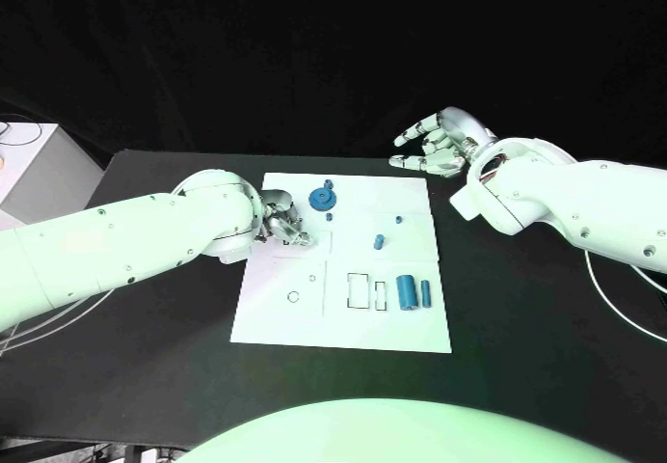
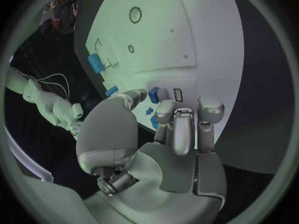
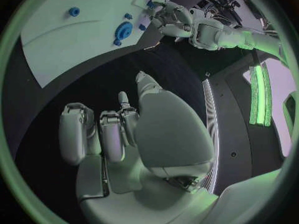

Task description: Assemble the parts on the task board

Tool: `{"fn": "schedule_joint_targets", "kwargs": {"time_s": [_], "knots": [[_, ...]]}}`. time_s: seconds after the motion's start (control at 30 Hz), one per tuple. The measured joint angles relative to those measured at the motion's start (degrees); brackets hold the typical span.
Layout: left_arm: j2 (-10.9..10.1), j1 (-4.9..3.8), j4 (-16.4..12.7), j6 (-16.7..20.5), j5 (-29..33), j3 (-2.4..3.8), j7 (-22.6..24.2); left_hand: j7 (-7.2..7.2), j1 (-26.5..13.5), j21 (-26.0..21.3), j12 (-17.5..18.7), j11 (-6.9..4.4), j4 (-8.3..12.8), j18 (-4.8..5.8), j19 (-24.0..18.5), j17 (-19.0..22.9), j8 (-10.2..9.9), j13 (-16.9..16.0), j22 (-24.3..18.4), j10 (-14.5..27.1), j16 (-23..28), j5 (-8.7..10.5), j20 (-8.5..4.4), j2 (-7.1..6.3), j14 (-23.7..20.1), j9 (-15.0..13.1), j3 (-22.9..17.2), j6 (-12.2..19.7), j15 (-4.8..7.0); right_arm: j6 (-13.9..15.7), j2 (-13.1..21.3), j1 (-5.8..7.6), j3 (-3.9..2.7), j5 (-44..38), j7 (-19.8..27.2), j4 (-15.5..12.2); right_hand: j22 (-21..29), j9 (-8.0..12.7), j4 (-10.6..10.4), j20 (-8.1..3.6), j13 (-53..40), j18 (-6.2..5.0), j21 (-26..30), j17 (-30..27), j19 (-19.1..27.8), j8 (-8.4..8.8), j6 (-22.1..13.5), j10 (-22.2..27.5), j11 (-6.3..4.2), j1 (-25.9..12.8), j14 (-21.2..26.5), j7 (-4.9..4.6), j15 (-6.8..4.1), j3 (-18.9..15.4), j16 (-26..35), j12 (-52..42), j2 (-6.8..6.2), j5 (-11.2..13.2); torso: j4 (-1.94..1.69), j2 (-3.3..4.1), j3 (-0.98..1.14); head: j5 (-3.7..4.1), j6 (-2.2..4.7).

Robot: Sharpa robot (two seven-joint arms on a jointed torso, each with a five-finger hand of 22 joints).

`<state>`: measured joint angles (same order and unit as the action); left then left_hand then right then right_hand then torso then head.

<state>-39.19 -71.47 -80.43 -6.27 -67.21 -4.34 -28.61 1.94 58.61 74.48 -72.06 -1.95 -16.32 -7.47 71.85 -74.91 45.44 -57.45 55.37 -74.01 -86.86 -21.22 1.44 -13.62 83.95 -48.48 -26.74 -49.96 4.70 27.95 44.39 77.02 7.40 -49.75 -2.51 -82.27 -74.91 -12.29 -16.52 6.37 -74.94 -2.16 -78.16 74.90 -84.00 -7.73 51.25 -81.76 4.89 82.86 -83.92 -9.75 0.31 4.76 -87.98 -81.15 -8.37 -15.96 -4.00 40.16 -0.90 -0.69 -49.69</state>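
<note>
Carefully, the left robot hand (image 1: 282, 226), fingers curled at a small blue part (image 2: 154, 94), whether gripped unclear, should seat it squarely on the task board (image 1: 306, 318); right robot hand (image 1: 442, 142) hovers empty, fingers curled.

left robot hand (image 1: 282, 224) over task board (image 1: 348, 328)

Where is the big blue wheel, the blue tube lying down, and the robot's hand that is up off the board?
blue gear (image 1: 321, 201): head view, its round face.
blue cylinder (image 1: 408, 291): head view, its side.
right hand (image 1: 442, 143): head view, palm.
</note>
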Motion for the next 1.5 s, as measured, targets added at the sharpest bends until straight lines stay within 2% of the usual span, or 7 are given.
{"fn": "schedule_joint_targets", "kwargs": {"time_s": [0.27,0.4,0.6,0.8,1.0,1.23,1.5], "knots": [[-1.04,0.02,-1.19,0.05,0.03,0.46,-0.01,0.00,0.76,0.00,0.00,0.21,-0.35,0.00,0.00,0.00,-0.49,0.02,-0.06,0.21,0.00,1.81,0.00,-0.31,0.00,-0.13,2.69,0.00,0.00,0.00,0.09,-0.02,0.00,0.02,0.02,0.00,0.01,0.00,0.00,0.00,0.01,0.00,0.00,0.05,0.00,0.00,0.00,0.00,0.00,0.00,0.00,0.00,0.00,0.00,0.00,0.00,0.00,0.00,0.01,0.00,0.03,-0.09,0.06],[-1.94,0.02,-2.25,-0.04,0.32,1.33,-0.01,0.00,0.75,-0.21,0.00,0.42,-0.42,0.00,-0.20,0.00,-0.75,0.17,-0.35,0.42,0.23,4.73,0.20,-0.30,0.00,-0.18,5.40,0.00,0.00,0.00,0.13,-0.11,0.00,0.03,0.03,0.03,0.00,0.00,0.00,0.00,0.01,0.00,0.00,0.04,0.00,0.00,0.00,0.00,0.00,0.00,0.00,0.00,0.00,0.00,0.00,0.00,0.00,0.00,-0.01,-0.04,0.03,-0.16,0.24],[-3.31,-0.22,-3.13,-0.27,1.05,3.06,-0.01,0.00,0.74,-0.21,0.00,0.42,-0.35,0.00,-0.20,0.00,-0.75,0.17,-0.35,0.42,0.23,4.77,0.20,-0.30,0.00,-0.22,6.03,0.00,0.00,0.00,0.18,-0.17,0.00,0.05,0.05,0.11,-0.04,0.00,0.00,0.00,0.02,0.00,0.00,0.04,0.00,0.00,0.00,0.00,0.00,0.00,0.00,0.00,0.00,0.00,0.00,0.00,0.00,0.00,-0.02,-0.10,0.10,-0.31,0.66],[-4.12,-1.50,-2.67,-1.31,1.94,5.13,-0.07,0.54,1.86,-1.40,0.59,0.62,-0.43,-0.01,-1.42,0.00,-1.44,1.57,-2.19,1.69,0.84,4.77,0.35,1.73,0.00,-0.22,6.43,0.55,0.00,0.00,0.22,-0.25,0.00,0.08,0.07,0.21,-0.04,0.00,0.00,0.00,0.02,0.00,0.00,0.04,0.00,0.00,0.00,0.00,0.00,0.00,0.00,0.00,0.00,0.00,0.00,0.00,0.00,0.00,0.03,-0.06,0.07,-0.41,1.24],[-3.69,-3.54,1.49,-2.74,3.56,6.20,-0.07,1.98,4.13,-3.38,3.01,1.66,-0.43,0.00,-3.57,0.00,-3.74,5.31,-5.56,5.17,2.43,4.54,1.31,3.19,0.09,0.37,6.43,2.81,-0.74,0.00,0.23,-0.30,0.00,0.13,0.09,0.39,-0.03,0.06,0.00,0.00,0.03,0.00,0.00,0.03,0.00,0.00,-0.18,0.00,0.00,-0.24,0.00,-0.18,0.00,0.00,0.00,0.00,0.24,0.00,0.04,0.02,0.07,-0.51,1.86],[-0.54,-4.71,8.66,-3.08,5.37,6.39,0.22,3.47,4.56,-4.47,5.82,2.98,-0.43,-0.01,-4.82,0.00,-6.97,9.95,-7.53,8.91,2.83,4.35,1.73,3.51,0.07,2.55,6.43,4.73,-1.93,0.00,0.18,-0.32,0.00,0.22,0.14,0.57,-0.03,0.06,0.00,0.00,0.03,0.00,0.00,0.03,0.00,0.00,-0.18,0.00,0.00,-0.24,0.00,-0.17,0.00,0.00,0.00,0.00,0.24,0.00,0.03,0.14,0.06,-0.92,2.98],[3.18,-5.94,15.26,-2.77,6.09,6.47,0.98,3.47,4.56,-4.47,5.82,2.97,-0.43,-0.01,-4.82,0.00,-6.98,10.01,-7.47,8.91,2.83,4.35,1.74,3.51,0.09,2.66,6.43,4.72,-1.95,0.01,0.03,-0.32,0.00,0.33,0.18,0.70,-0.02,0.06,0.00,0.00,0.04,0.00,0.00,0.03,0.00,0.00,-0.18,0.00,0.00,-0.23,0.00,-0.17,0.00,0.00,0.00,0.00,0.24,0.00,0.10,0.36,0.07,-1.44,3.86]]}}
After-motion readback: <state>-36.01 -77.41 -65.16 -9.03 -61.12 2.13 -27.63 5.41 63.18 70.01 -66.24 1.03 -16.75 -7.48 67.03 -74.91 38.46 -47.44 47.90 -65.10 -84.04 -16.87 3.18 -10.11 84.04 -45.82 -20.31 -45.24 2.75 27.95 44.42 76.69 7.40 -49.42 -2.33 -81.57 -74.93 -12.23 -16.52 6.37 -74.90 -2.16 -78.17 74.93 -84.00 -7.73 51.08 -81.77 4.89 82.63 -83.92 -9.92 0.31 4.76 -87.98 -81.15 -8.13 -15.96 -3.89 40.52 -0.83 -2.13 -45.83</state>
